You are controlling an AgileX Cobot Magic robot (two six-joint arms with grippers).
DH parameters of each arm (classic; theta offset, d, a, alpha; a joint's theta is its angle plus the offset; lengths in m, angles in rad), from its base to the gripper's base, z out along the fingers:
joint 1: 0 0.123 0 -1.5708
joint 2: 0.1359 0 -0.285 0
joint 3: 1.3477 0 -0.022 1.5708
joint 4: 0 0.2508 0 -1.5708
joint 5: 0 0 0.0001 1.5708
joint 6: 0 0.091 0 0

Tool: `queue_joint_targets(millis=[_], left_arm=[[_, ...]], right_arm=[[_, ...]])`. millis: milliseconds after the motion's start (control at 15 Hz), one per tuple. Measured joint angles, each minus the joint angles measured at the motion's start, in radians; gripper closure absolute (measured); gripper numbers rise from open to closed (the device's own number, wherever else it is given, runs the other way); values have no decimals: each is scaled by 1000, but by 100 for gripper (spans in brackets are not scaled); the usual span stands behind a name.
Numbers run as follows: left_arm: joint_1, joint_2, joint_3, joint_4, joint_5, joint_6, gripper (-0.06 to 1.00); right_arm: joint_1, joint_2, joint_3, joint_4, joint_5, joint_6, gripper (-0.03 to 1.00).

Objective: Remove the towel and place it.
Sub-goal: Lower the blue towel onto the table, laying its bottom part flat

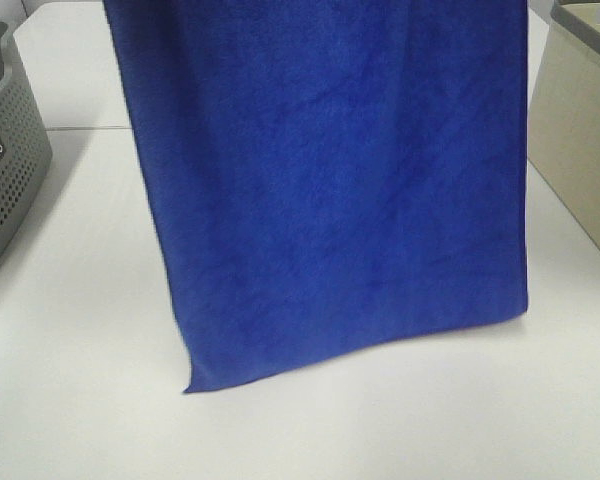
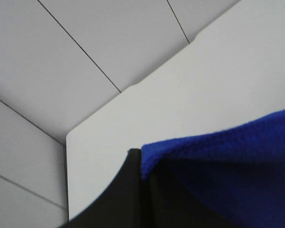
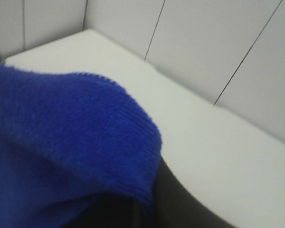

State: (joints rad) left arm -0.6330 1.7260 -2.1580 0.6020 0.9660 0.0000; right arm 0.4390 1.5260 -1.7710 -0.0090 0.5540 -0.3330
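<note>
Both grippers are clenched on the towel [image 1: 330, 180]. In the left wrist view the left gripper [image 2: 140, 166] shows as a dark finger with the blue plush edge coming out of it. In the right wrist view the right gripper [image 3: 152, 204] is mostly covered by the cloth, which folds over it.

From the high camera the towel hangs as one wide, flat sheet, held up by its top edge, which is out of the picture. Its lower edge is close over the white table [image 1: 80, 420]. I cannot tell if the lower left corner touches the table.

I judge that the towel is already removed and lifted, and the placing is not yet done. The next move calls for both arms to go together at equal height, so the cloth stays spread, and then to lower it before letting go.

Further back, a grey perforated basket [image 1: 5, 150] stands at the left and a beige box [image 1: 580, 130] at the right. The basket carries small light lettering, too small to read. No tag shows on the towel.
</note>
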Motion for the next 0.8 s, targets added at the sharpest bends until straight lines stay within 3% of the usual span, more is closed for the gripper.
queue_joint_targets(millis=[133,200,267,400,533,600,733,800], left_arm=[[94,111,0,-31,-286,-16,94],[131,168,-2,-35,-446,-19,94],[155,229,-24,-35,-601,-21,94],[181,318,-108,-27,-775,-13,94],[186,362,-195,-5,-814,15,94],[186,380,-262,-2,-803,69,94],[173,381,-266,-2,-679,112,94],[158,381,-266,-9,-548,152,94]], right_arm=[[0,133,-20,-36,-326,-15,95],[-3,198,-74,-44,-412,-20,95],[-9,262,-143,-48,-455,-21,95],[-42,345,-291,-40,-486,-20,95],[-67,364,-346,-20,-484,-19,95],[-98,372,-363,9,-430,-19,95],[-115,394,-364,24,-299,-14,95],[-118,404,-364,25,-223,-9,95]])
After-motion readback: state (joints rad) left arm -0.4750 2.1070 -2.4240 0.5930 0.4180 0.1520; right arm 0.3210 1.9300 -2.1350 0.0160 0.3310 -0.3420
